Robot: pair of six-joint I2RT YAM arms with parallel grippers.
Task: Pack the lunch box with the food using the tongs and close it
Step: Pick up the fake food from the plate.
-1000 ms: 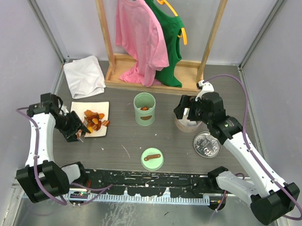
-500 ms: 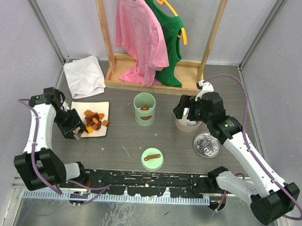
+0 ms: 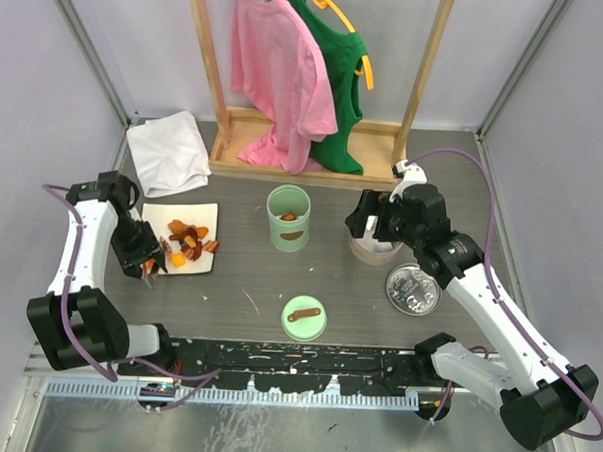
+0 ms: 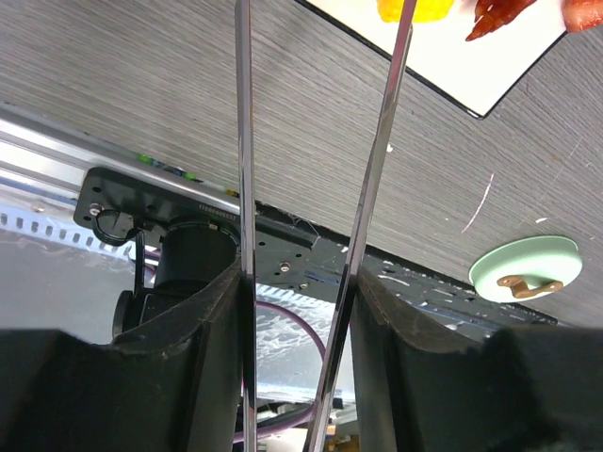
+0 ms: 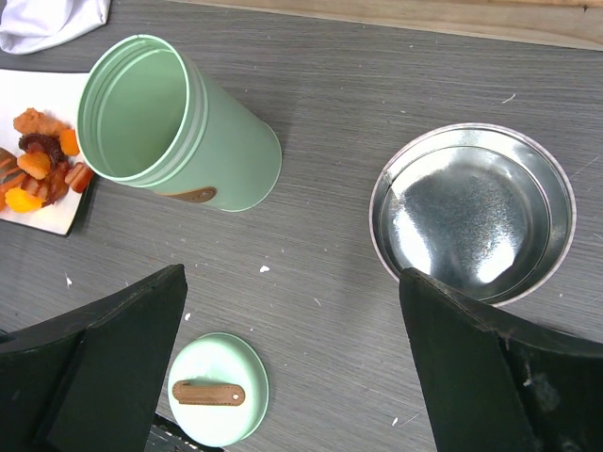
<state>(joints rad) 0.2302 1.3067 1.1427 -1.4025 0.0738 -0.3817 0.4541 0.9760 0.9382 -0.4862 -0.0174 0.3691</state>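
**Step in hand (judged):** taking one piece from the heap with the tongs.

**Left side.** The left gripper (image 3: 145,261) stands at the near left edge of the white plate (image 3: 204,214). Its fingers (image 4: 193,330) press on the outer sides of the two arms of the tongs (image 4: 243,141), pinching the tool. In the left wrist view the arms spread toward the tips, which run out of frame beside a yellow-orange piece. Whether that piece is caught cannot be told.

**Task items.** The food (image 3: 189,241) lies heaped on the plate, left of the lunch box (image 3: 287,235). The box is an upright green cylinder, open, at mid-table. Its lid (image 3: 304,317) lies flat on the table, nearer the arm bases. An orange piece can be seen inside the box.

**Right side.** The right gripper (image 5: 292,282) hovers right of the box with fingers spread wide and nothing held. A steel bowl (image 5: 471,212) sits below it.

**Recommendation.**
- Straddle a single piece at the heap's edge.
- Squeeze only until both tips bear on it.
- Lift straight up, then carry it level to the box mouth.

**Risk:** over-squeezing may shoot a slick piece off the plate.
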